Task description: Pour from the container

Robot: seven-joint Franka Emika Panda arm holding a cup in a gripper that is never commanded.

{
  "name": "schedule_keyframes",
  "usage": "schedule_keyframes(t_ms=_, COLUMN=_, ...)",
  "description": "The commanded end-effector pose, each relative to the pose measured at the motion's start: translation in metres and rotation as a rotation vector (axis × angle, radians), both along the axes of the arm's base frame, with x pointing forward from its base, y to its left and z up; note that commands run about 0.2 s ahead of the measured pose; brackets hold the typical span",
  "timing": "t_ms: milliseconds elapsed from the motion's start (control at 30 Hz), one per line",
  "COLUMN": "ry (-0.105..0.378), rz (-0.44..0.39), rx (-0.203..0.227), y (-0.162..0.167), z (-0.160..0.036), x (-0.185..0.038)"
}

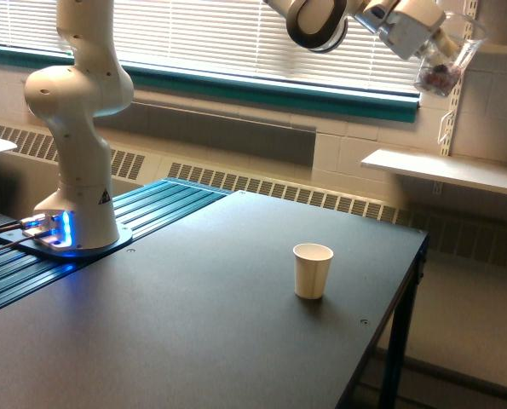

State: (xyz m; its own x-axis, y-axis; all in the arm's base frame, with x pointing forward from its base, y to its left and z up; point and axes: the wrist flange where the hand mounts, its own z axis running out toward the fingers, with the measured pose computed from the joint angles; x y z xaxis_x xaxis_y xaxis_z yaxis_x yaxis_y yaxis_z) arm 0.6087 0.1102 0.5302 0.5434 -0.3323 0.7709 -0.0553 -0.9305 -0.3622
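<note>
The container [445,64] is a clear plastic cup with dark reddish pieces at its bottom, held high at the exterior view's upper right and tilted a little. My gripper [440,44] is shut on the container, its fingers mostly hidden behind the cup and the white hand. An off-white paper cup [312,270] stands upright and open on the dark table [193,324], well below the container and toward the exterior view's left of it.
The arm's white base [74,170] stands on a blue slatted rail at the exterior view's left. A white shelf [440,170] juts from the wall under the container. The table's edge [398,315] runs just past the paper cup.
</note>
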Motion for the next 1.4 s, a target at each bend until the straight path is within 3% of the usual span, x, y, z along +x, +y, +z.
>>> schedule_keyframes(t_ms=33, ry=0.092, rz=0.079, rx=-0.105, y=0.017, z=-0.012, x=-0.002)
schedule_keyframes(t_ms=333, ry=0.262, rz=0.104, rx=-0.191, y=0.005, z=-0.036, x=-0.011)
schedule_keyframes(t_ms=367, ry=0.287, rz=0.099, rx=-0.190, y=0.000, z=-0.040, x=-0.013)
schedule_keyframes(t_ms=433, ry=0.342, rz=0.064, rx=-0.135, y=-0.014, z=-0.048, x=-0.016)
schedule_keyframes(t_ms=633, ry=0.478, rz=-0.016, rx=-0.121, y=-0.039, z=-0.065, x=-0.036)
schedule_keyframes(t_ms=833, ry=0.496, rz=-0.108, rx=-0.139, y=-0.066, z=-0.068, x=-0.056)
schedule_keyframes(t_ms=967, ry=0.521, rz=-0.156, rx=-0.105, y=-0.088, z=-0.072, x=-0.068)
schedule_keyframes(t_ms=1200, ry=0.579, rz=-0.232, rx=-0.151, y=-0.110, z=-0.085, x=-0.086)
schedule_keyframes(t_ms=1400, ry=0.629, rz=-0.281, rx=-0.138, y=-0.123, z=-0.100, x=-0.098)
